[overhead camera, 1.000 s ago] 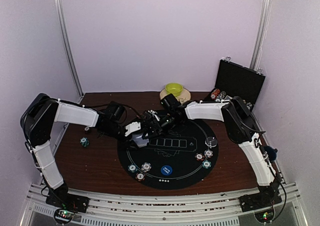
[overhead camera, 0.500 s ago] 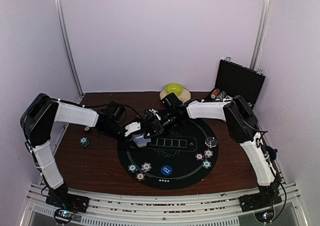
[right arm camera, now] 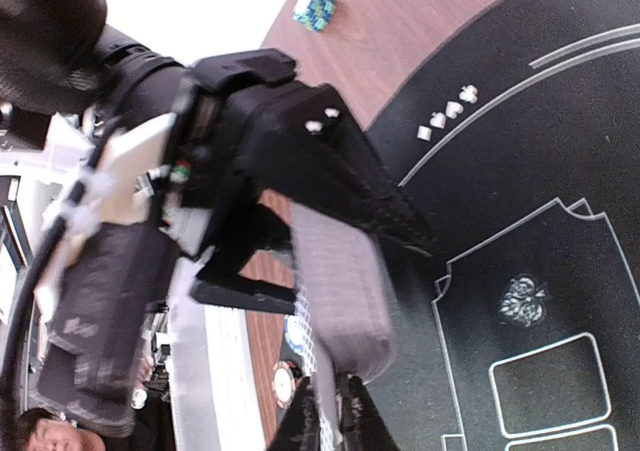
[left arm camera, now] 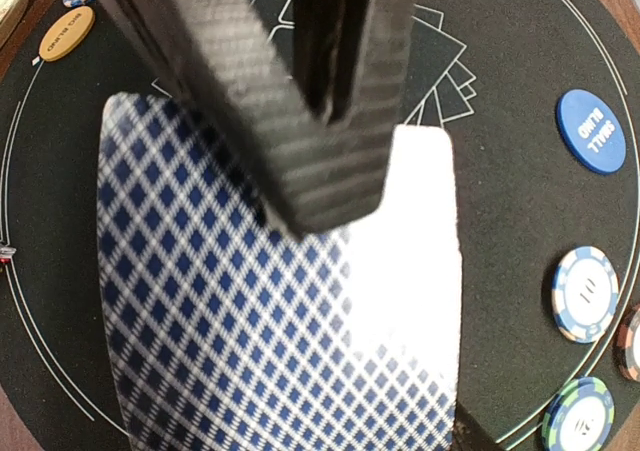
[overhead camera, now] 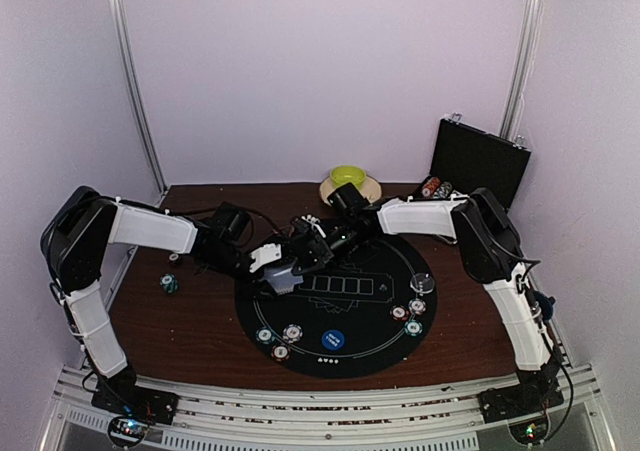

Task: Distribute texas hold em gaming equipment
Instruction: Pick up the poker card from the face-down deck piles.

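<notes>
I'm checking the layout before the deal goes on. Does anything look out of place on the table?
One thing: a small stack of teal-striped chips lies on the wooden table, left of the round black mat, apart from the other chips grouped inside the mat's edge. Nothing looks spilled or damaged.

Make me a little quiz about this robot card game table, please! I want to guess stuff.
1. True or false: the green bowl stands off the black round mat.
2. What is printed on the blue disc? A) Small blind B) Dealer C) Jackpot
3. Fill in: the left gripper holds a deck of cards with a blue-and-white ___ pattern on the back.
Key: 1 true; 2 A; 3 diamond.
</notes>
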Robot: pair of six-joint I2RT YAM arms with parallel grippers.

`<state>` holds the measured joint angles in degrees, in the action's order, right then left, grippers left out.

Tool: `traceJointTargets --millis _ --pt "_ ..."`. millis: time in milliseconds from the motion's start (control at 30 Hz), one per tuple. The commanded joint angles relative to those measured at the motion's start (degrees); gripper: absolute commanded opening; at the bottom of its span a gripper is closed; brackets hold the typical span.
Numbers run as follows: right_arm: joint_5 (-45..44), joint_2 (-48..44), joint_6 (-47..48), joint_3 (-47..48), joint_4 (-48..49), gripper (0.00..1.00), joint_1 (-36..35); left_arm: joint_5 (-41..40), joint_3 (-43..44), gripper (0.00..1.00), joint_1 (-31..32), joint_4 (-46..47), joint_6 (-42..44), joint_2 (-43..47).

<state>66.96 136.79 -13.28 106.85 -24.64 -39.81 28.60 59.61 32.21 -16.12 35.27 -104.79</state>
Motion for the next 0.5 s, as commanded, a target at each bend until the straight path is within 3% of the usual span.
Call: traceJointTargets --millis 0,67,467 --pt "1.8 -3.9 0.8 -1.0 0.6 0.06 0.2 1.4 -0.1 0.54 0.1 2.2 0.4 1.1" --pt "2.1 -3.6 0.6 -1.0 0.7 0.0 0.1 1.3 -0.1 0.54 0.1 2.3 0.4 1.1" --pt "-3.0 -8.4 6.9 -3.5 -3.1 0.0 2.8 1.0 -0.4 0.54 0.0 2.5 0.3 1.4"
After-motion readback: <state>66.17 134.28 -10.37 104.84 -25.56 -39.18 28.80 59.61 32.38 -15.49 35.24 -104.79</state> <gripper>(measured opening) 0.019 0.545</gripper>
